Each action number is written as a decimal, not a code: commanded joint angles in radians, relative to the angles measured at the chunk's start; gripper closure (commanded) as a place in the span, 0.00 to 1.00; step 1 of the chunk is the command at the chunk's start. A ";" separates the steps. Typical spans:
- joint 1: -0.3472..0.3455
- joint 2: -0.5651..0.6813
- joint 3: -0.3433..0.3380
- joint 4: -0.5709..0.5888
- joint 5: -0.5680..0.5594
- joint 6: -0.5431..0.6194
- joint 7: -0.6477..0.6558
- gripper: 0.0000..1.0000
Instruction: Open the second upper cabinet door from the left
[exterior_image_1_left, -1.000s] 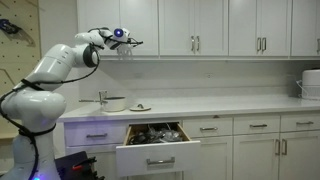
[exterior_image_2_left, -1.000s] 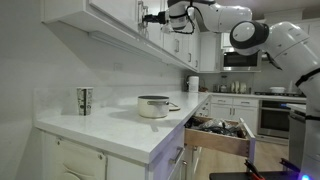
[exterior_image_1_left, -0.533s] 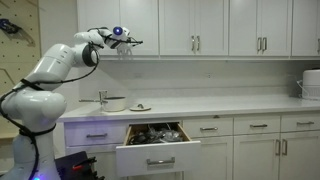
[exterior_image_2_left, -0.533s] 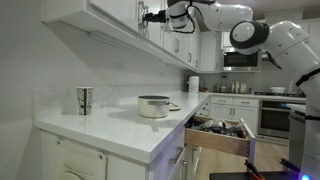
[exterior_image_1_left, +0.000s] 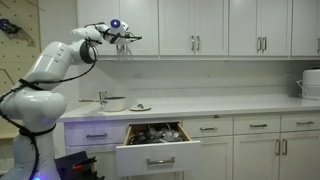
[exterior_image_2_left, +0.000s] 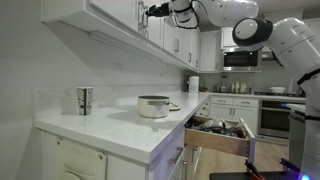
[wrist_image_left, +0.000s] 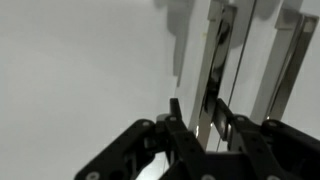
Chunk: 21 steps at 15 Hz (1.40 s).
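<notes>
Worked in a white kitchen, with a row of tall upper cabinets above a pale table (exterior_image_1_left: 220, 105). Found the second upper cabinet door (exterior_image_1_left: 140, 25) at about 11 o'clock in an exterior view, shut and flush with its neighbours. Saw its slim silver handle (wrist_image_left: 213, 70) along the door's 9 o'clock edge, running from 12 towards 6 in the wrist view. Found the hand (wrist_image_left: 200, 135) at the handle's upper end, with fingers (wrist_image_left: 176, 128) on either side of the bar; could not tell whether clamped on it or merely flanking it. Judged a firm grip the first need, then a pull straight out from the door face, curving about a hinge presumably at the 3 o'clock edge rather than dragging sideways. Judged slipping off the thin bar the main risk. Noted an open drawer (exterior_image_1_left: 158, 157) at 6 o'clock and a pot (exterior_image_1_left: 114, 103) on the table, both well apart from the hand.
</notes>
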 joint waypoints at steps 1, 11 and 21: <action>0.010 -0.033 -0.032 0.011 -0.035 -0.030 0.064 0.87; 0.018 -0.037 -0.071 0.003 -0.089 -0.153 0.212 0.87; 0.011 -0.004 -0.073 0.072 -0.101 -0.324 0.328 0.01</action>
